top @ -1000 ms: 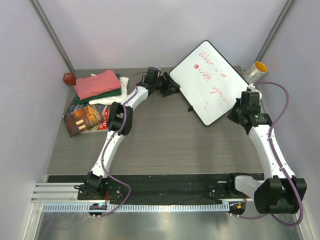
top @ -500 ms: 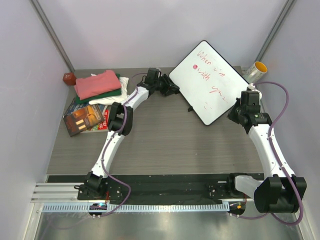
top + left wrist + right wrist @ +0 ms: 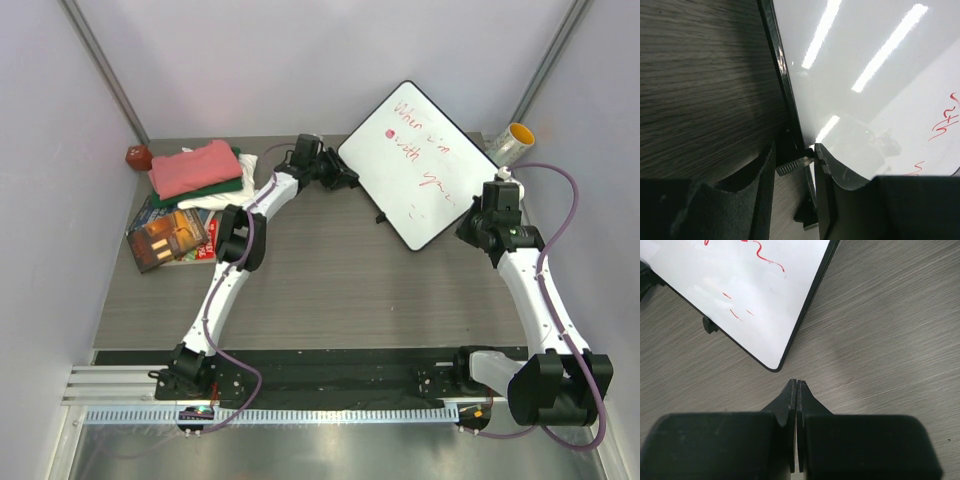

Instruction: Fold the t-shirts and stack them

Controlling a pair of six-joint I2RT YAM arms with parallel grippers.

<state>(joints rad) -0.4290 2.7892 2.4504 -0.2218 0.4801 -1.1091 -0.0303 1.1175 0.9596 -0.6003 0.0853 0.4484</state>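
Left gripper (image 3: 796, 147) sits at the whiteboard's (image 3: 420, 160) left edge, jaws narrow and astride its black frame; whether they actually pinch it, I cannot tell. No cloth between them. The t-shirts (image 3: 197, 175) lie well apart to that gripper's left, in the far-left corner of the bench (image 3: 330, 270), folded and piled: salmon-pink t-shirt (image 3: 195, 165) on top, dark green t-shirt (image 3: 212, 190) under it, cream-white t-shirt (image 3: 218, 200) at the bottom. The pile's near edge overlaps some glossy books (image 3: 168, 237), and a small dark-red object (image 3: 138, 157) sits just beside it at the back wall. Across the bench, right gripper (image 3: 796, 390) hangs with fingers pressed together, holding nothing, just off the whiteboard's near corner, far from the shirts.
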